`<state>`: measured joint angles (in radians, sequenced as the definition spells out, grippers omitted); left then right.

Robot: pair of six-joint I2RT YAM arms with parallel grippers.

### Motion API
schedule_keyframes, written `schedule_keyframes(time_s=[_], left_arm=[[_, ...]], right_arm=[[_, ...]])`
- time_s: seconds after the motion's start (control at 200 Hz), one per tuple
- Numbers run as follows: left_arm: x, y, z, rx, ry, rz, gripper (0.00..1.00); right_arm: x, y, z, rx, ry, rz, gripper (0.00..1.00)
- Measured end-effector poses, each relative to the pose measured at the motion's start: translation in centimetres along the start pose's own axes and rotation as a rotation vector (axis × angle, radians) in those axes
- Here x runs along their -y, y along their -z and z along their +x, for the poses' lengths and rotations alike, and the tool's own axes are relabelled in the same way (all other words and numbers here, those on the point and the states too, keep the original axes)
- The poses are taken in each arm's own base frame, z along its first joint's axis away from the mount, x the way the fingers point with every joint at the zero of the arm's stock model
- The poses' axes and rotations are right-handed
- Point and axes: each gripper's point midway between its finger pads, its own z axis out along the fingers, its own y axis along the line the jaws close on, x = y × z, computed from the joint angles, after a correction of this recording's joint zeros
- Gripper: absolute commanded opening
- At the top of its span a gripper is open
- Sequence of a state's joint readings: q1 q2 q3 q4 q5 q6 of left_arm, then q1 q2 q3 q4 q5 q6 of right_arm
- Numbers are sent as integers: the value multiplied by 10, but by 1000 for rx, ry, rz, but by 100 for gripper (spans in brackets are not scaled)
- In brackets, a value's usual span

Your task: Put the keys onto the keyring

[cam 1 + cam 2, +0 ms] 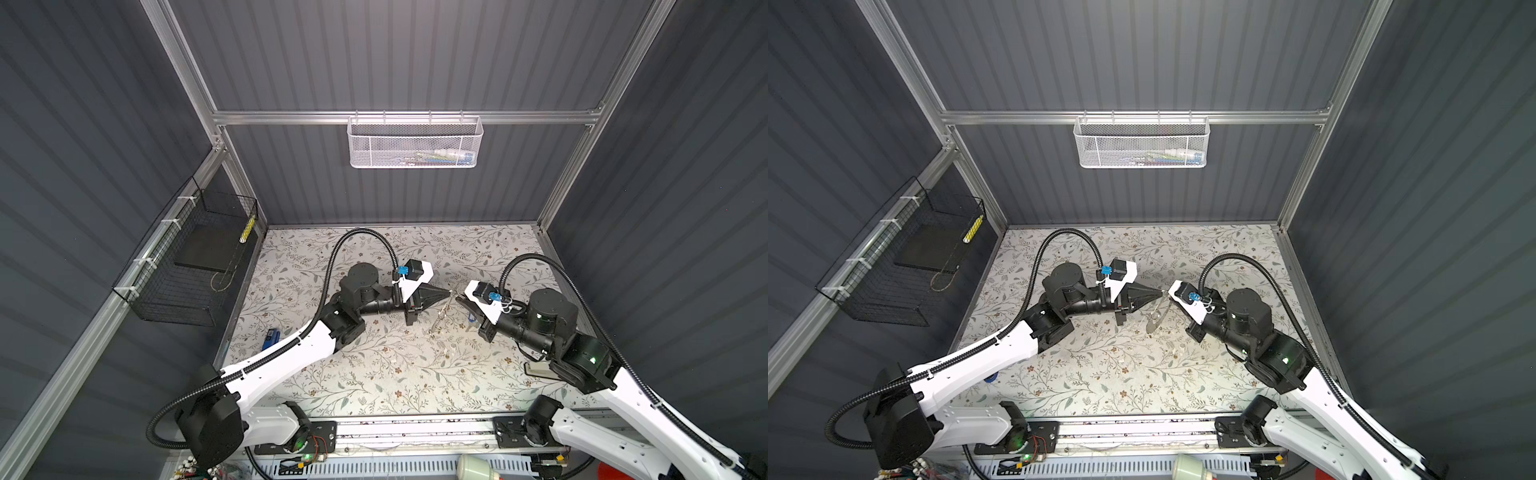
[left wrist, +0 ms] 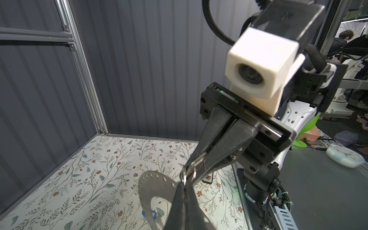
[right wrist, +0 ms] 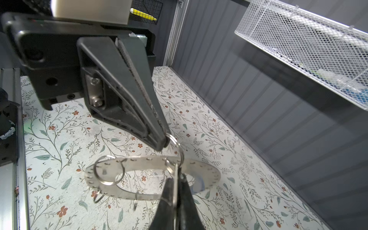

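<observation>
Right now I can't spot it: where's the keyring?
In both top views the keyring hangs in the air mid-table where the left gripper and right gripper meet.

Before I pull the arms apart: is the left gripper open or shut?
Shut. In the right wrist view the left gripper has its fingers pressed together, tips pinching a small wire ring hooked to the keyring.

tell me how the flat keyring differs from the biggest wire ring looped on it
The keyring is a wide flat band pierced with small holes; the wire ring is thin round wire. The keyring is far larger; the wire ring hangs looped on its band. Both are silvery metal.
</observation>
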<state>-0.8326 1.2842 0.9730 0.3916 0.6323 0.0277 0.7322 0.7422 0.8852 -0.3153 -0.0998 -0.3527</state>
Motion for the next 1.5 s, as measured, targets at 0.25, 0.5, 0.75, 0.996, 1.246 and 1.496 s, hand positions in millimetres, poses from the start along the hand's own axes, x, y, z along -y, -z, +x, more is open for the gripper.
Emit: schedule_keyframes(time_s=[0.25, 0.5, 0.75, 0.996, 1.246, 1.496], left_arm=[[3, 0, 10, -53, -16, 8, 0], [7, 1, 12, -68, -5, 32, 0], [14, 0, 11, -28, 63, 71, 0], [12, -3, 8, 18, 129, 103, 0], [8, -8, 10, 39, 163, 120, 0], [9, -8, 16, 15, 157, 121, 0]], right_arm=[[-3, 0, 7, -28, 21, -13, 0], [-5, 0, 10, -37, 65, -24, 0], [-9, 3, 9, -14, 151, -39, 0], [-7, 1, 9, 1, 190, -32, 0], [-10, 1, 6, 37, 229, -31, 0], [0, 3, 7, 27, 276, 33, 0]])
